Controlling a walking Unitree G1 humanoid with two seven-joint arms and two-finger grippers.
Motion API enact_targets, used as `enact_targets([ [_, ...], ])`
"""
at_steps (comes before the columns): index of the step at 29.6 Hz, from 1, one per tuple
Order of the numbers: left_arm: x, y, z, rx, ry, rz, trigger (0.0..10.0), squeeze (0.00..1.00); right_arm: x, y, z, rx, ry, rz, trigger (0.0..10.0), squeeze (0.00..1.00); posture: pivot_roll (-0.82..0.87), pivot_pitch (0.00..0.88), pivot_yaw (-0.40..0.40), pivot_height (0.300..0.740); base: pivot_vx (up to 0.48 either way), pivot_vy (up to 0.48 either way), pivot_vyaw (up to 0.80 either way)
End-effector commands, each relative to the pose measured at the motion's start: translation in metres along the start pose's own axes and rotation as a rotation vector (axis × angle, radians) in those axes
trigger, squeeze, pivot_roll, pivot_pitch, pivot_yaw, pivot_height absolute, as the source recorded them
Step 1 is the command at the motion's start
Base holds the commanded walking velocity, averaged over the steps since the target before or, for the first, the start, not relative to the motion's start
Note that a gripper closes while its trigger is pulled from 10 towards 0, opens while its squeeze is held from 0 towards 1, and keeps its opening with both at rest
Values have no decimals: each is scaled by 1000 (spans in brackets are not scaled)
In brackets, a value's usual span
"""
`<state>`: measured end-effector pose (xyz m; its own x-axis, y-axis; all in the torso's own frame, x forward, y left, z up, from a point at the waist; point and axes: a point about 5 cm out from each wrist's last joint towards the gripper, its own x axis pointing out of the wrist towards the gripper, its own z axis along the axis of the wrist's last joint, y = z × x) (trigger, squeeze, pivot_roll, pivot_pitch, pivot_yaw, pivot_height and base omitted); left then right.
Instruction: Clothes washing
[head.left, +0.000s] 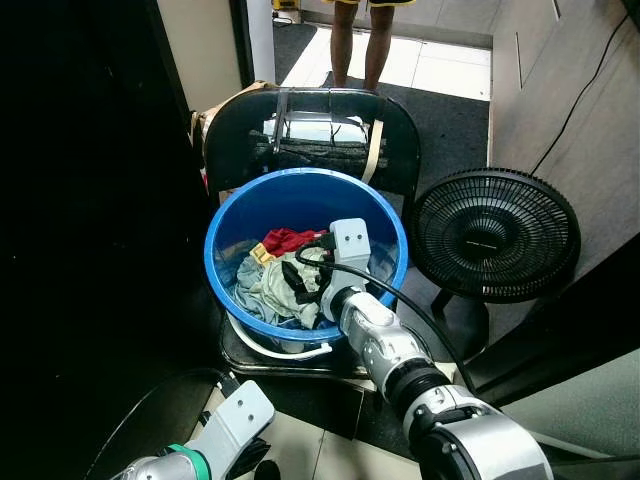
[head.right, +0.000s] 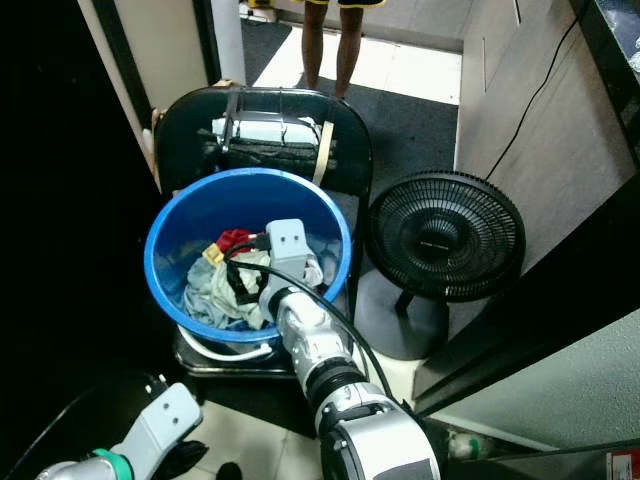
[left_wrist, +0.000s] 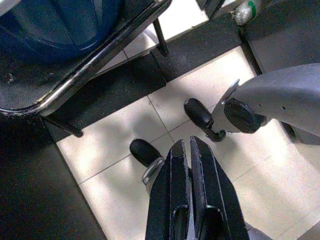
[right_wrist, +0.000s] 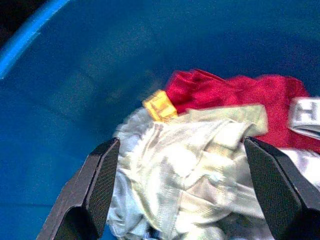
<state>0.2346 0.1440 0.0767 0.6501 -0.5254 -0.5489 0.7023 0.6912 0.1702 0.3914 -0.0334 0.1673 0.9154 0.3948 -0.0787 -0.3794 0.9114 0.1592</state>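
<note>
- Reaching into the blue bucket (head.left: 228, 226) on a chair (head.left: 250, 115): right gripper (right_wrist: 185, 172), fingers wide apart over pale clothes (right_wrist: 190, 165).
- Nothing lifted yet; washing seemingly barely begun.
- Left gripper (left_wrist: 190, 150): fingers together, idle above the floor (left_wrist: 110, 145).

one blue bucket (head.left: 232, 215), one black chair (head.left: 395, 135), one black fan (head.left: 497, 234), one pair of legs of a person (head.left: 359, 42) beyond them. in the bucket, between the spread fingers (right_wrist: 95, 186) of the right gripper (right_wrist: 182, 187): one pale cloth (right_wrist: 190, 170), one red cloth (right_wrist: 235, 100), one yellow tag (right_wrist: 159, 105). two grippers counted, the left gripper (left_wrist: 189, 165) with fingers pressed together.
</note>
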Motion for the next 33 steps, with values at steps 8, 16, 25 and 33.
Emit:
enact_targets([
  [8,1,-13,-10,15,34,-58,10000,0,-24,-27,-72,51,399,-223,10000,0,55,346,65,740,0,0,0],
  [16,-1,-15,-12,27,47,-64,10000,0,-23,-31,-68,-78,380,-257,10000,0,61,348,61,740,0,0,0],
  [25,-3,-16,-13,35,53,-70,10000,0,-21,-21,-69,-33,370,-198,10000,0,62,367,63,740,0,0,0],
  [33,-3,-17,-13,38,52,-63,10000,0,-18,-16,-65,168,297,-185,10000,0,65,377,66,740,0,0,0],
])
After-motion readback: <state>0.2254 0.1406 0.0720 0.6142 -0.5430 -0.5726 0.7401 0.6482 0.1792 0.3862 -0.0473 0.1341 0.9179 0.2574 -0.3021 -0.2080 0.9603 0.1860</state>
